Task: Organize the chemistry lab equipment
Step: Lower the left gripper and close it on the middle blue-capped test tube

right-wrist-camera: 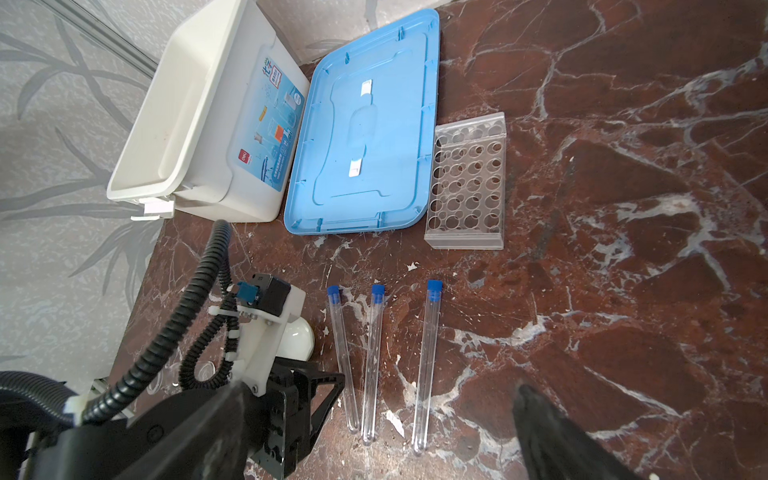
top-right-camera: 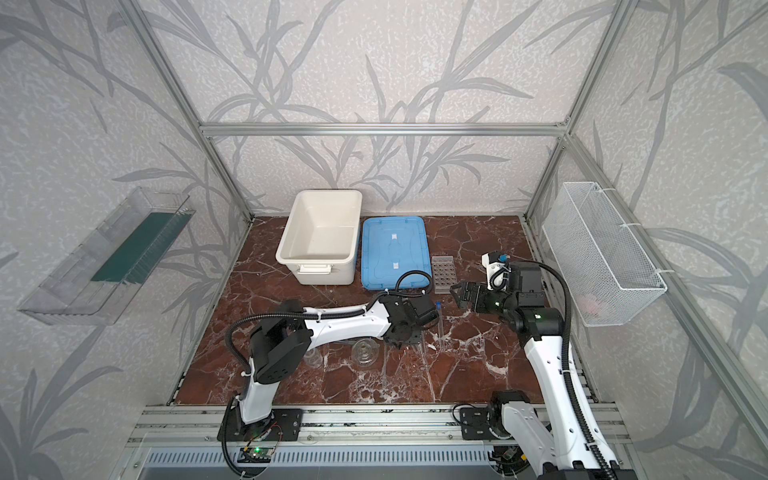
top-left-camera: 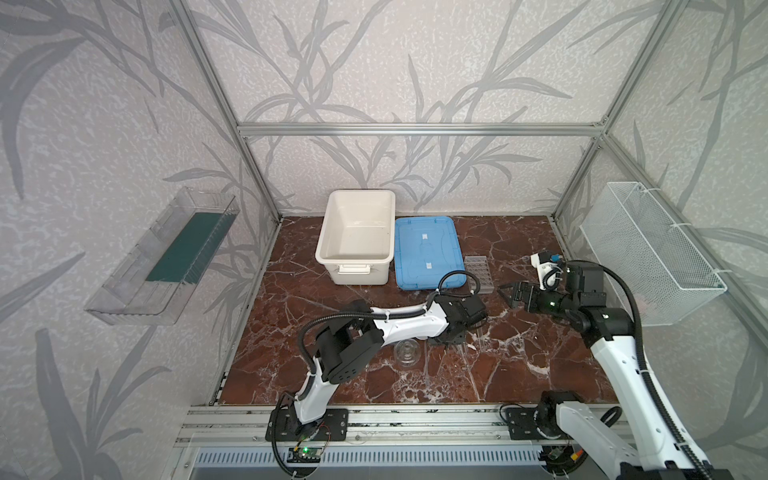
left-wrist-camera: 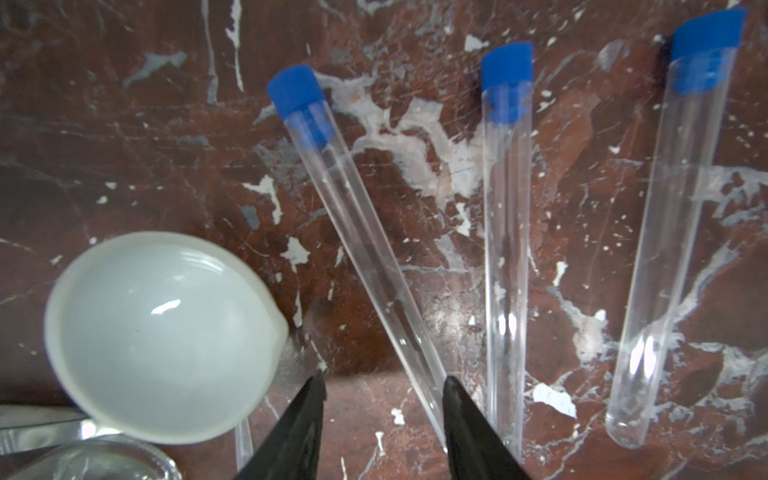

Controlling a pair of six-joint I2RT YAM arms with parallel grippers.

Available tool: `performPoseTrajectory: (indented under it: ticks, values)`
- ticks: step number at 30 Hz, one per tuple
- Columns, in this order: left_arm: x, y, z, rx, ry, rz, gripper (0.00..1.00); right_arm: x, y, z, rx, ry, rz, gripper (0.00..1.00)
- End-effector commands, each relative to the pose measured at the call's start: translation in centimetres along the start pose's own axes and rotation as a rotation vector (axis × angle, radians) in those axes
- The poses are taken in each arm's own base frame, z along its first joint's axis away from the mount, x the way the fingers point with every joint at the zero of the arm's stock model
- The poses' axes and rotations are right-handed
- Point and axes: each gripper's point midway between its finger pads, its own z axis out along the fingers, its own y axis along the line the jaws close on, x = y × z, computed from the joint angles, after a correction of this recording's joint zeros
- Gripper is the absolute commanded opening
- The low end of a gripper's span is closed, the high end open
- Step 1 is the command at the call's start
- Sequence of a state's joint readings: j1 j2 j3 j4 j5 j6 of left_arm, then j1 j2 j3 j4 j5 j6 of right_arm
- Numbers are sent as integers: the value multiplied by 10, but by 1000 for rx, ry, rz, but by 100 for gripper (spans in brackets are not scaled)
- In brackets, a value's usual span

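Three clear blue-capped test tubes lie side by side on the marble: left (left-wrist-camera: 357, 232), middle (left-wrist-camera: 507, 249), right (left-wrist-camera: 673, 249). My left gripper (left-wrist-camera: 385, 378) hangs low over their closed ends, jaws apart. The left tube's end lies against the inside of one finger (left-wrist-camera: 461, 415); the other finger touches nothing. A white dish (left-wrist-camera: 158, 332), metal tweezers (left-wrist-camera: 41, 428) and a glass vessel (left-wrist-camera: 95, 461) sit beside it. The clear grid rack (right-wrist-camera: 469, 187) stands next to the lid. My right gripper (top-left-camera: 509, 291) hovers open and empty to the right of the rack.
An open white tub (top-left-camera: 332, 232) and its blue lid (top-left-camera: 428, 253) sit at the back of the table. Two glass vessels (top-right-camera: 365, 353) (top-right-camera: 311, 357) stand near the left arm. A wire basket (top-left-camera: 648, 253) hangs on the right wall and a clear tray (top-left-camera: 166, 257) on the left wall.
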State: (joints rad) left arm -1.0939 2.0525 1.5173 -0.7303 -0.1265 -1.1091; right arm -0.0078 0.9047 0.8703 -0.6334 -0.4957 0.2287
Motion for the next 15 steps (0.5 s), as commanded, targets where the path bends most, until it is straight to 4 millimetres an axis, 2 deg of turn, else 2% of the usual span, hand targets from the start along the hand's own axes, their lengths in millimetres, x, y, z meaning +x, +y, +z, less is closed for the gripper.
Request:
performPoseTrajectory:
  ticks: [1,9,13,15]
  values:
    - [-3,4,4,-47,-4,20,48,1,-2,1,9,1,-15,99]
    - [1,5,12,-60,25,18,46,1,-3,1,12,0,-19,99]
    - [3,6,14,-66,30,22,42,1,-3,0,14,0,-19,99]
    - [5,9,16,-77,31,23,36,1,-3,1,14,-1,-19,99]
